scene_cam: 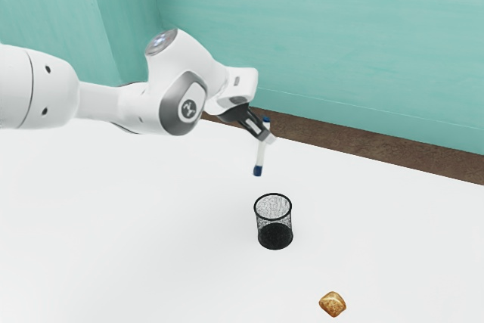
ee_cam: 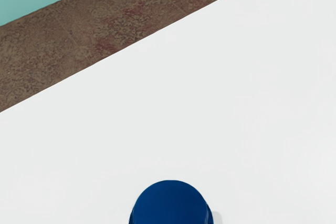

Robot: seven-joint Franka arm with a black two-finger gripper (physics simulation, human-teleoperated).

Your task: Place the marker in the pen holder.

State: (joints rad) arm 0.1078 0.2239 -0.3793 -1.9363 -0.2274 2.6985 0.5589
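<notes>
Golden-brown lump (scene_cam: 333, 304) nearest; beyond it, the pen holder (scene_cam: 275, 237). Farther off, the gripper (scene_cam: 267, 138) pinches the marker (scene_cam: 260, 157) aloft, near upright: likely light, stiff, slick, best held mid-barrel.

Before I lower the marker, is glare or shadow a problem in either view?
Exterior view: the tabletop looks nearly washed out, with no distinct shadow beside the mesh pen holder. Wrist view: even light, a faint grey patch beside the marker's blue end, no strong glare on it.

Tabletop (scene_cam: 151, 225) from side and wrist
</notes>
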